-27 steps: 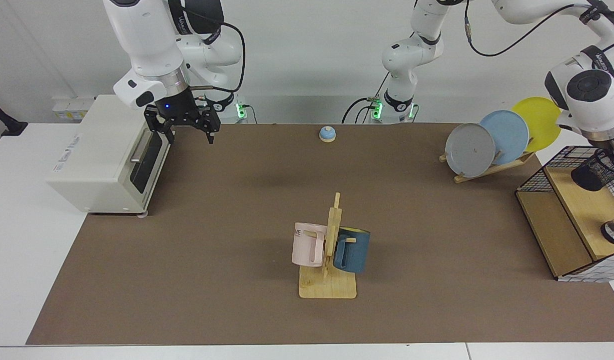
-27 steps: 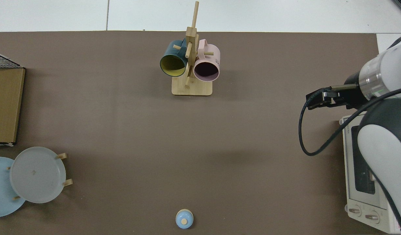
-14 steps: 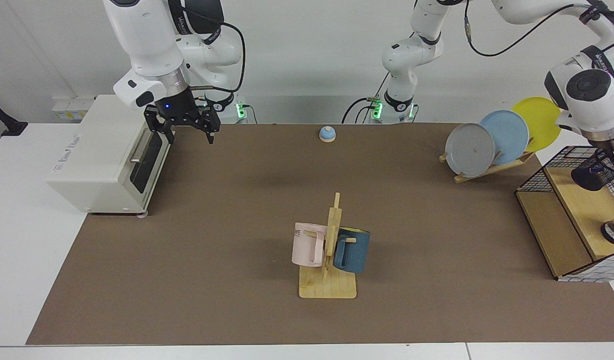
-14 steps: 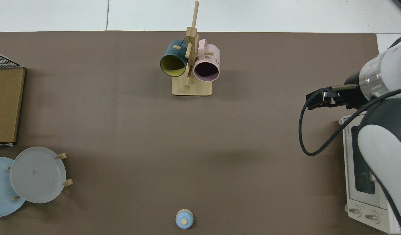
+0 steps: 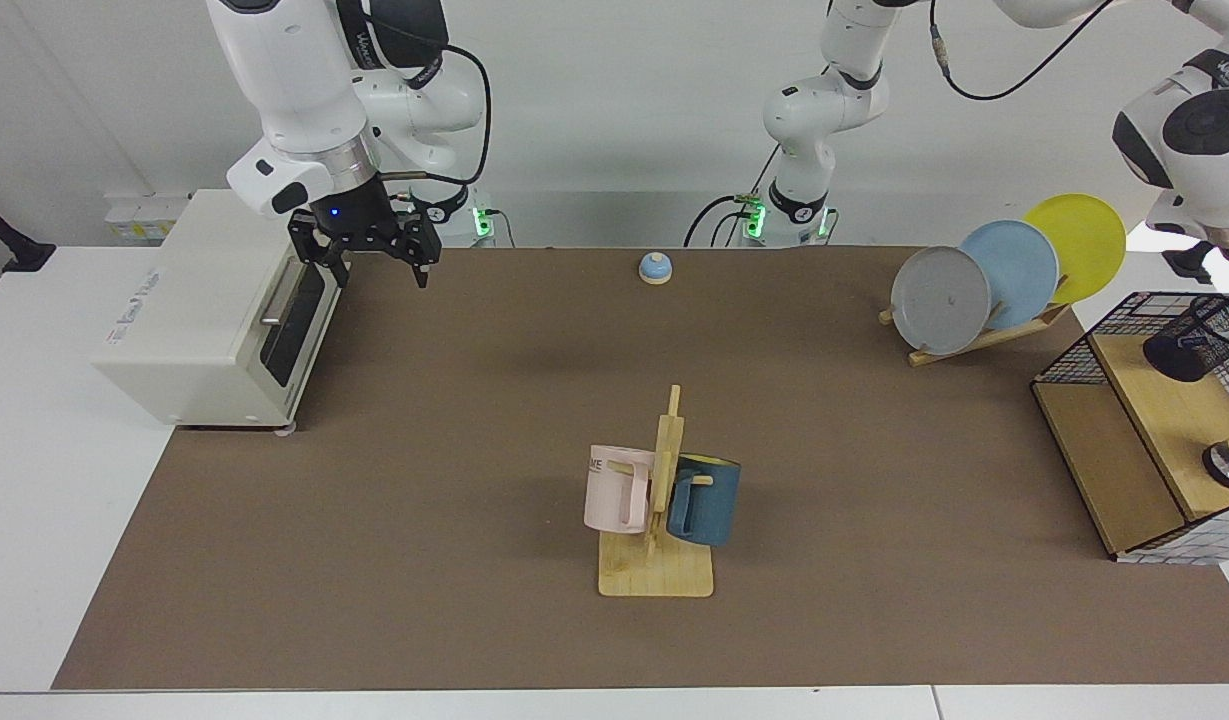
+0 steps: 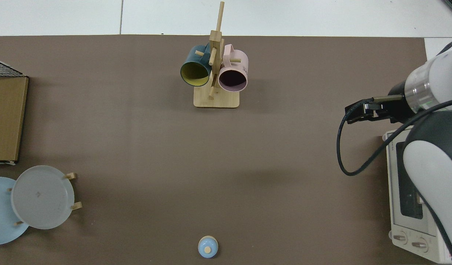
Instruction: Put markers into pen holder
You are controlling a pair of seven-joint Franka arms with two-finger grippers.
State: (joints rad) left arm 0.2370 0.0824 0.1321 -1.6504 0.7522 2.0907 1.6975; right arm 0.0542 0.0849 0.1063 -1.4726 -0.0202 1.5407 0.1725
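Beside toaster oven (image 5: 209, 315), right claw (image 5: 368, 262) waits open, empty; left claw above the wire basket.

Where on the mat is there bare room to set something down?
Bare mat lies between the toaster oven and the mug stand, and between that stand and the plate rack. It is crowded around the wire basket holding the pen holder.

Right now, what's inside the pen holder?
The pen holder sits tilted on the wooden shelf, at the edge of the facing view. Its mouth looks dark, and the mesh hides whether a marker is inside.
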